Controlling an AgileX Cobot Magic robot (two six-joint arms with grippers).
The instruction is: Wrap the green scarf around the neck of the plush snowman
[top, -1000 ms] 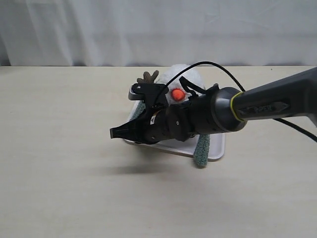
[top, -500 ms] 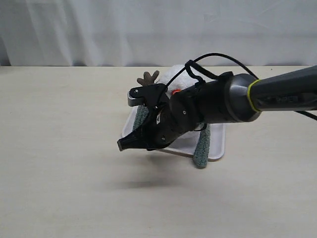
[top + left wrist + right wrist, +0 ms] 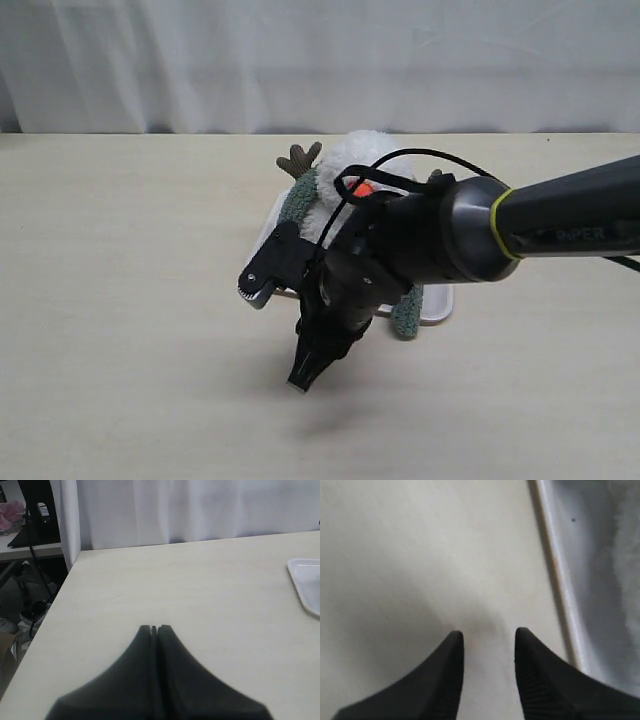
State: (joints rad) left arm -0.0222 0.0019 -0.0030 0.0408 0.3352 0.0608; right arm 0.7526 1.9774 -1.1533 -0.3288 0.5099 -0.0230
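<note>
The plush snowman [image 3: 372, 152] sits on a white tray [image 3: 438, 303], mostly hidden behind my right arm; its orange nose [image 3: 362, 187] and one brown twig arm [image 3: 298, 158] show. The green scarf [image 3: 297, 202] runs down the snowman's left side, and another end [image 3: 407, 312] hangs over the tray's front edge. My right gripper [image 3: 299, 384] points down at the table in front of the tray. In the right wrist view it [image 3: 488, 634] is open over bare table with nothing between its fingers. My left gripper [image 3: 154, 628] is shut and empty, away from the tray.
The tray's rim [image 3: 559, 580] and white plush [image 3: 626, 555] lie beside the right gripper. A tray corner [image 3: 306, 582] shows in the left wrist view, with the table's edge [image 3: 60, 587] and floor clutter beyond. A black cable [image 3: 420, 155] loops over the right arm.
My right gripper has swung from pointing left across the tray to pointing down at the table in front of it, and its jaws have opened. More of the scarf now shows beside the snowman.
</note>
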